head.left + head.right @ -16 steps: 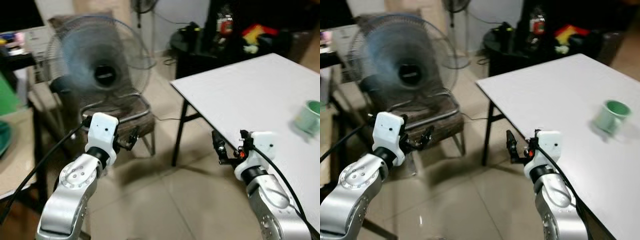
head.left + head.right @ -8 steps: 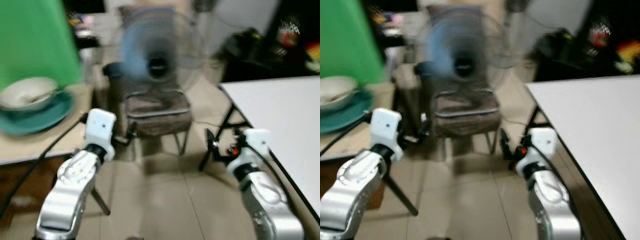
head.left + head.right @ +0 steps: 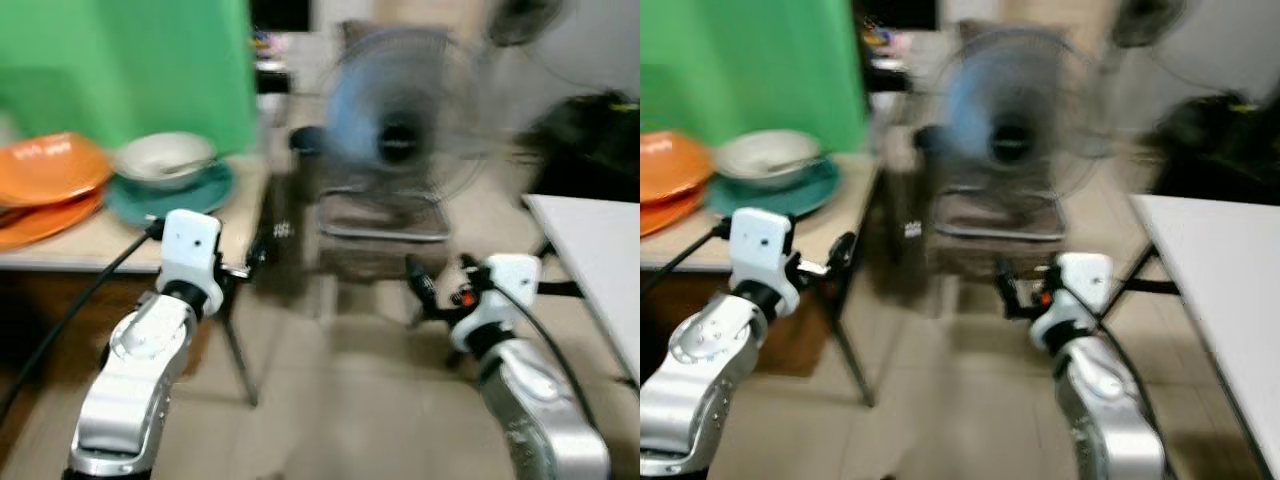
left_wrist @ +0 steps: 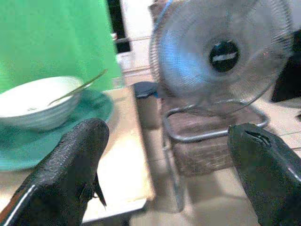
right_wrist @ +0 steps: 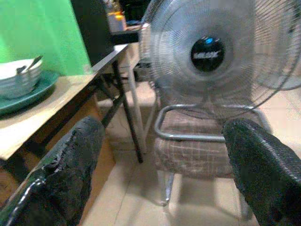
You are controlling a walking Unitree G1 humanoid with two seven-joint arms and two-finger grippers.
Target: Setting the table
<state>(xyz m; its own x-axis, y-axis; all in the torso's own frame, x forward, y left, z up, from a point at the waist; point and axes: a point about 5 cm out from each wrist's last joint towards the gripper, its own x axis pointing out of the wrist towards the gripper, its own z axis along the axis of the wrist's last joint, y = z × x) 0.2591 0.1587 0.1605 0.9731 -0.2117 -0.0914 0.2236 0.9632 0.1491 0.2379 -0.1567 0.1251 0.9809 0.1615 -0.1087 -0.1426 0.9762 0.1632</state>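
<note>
Head views were blurred. My left gripper and right gripper were both raised in front of me over the tiled floor, holding nothing. A wooden side table stood on my left with orange plates, a teal plate and a white bowl on it, a green backdrop behind. A fan sat on a chair straight ahead, and the white table showed at my right edge.

Left wrist view: my fingers stood wide apart, the bowl with a utensil in it resting on the teal plate, near the table edge.

Right wrist view: my fingers were also wide apart, aimed at the fan and chair; bowl and teal plate off to one side.
</note>
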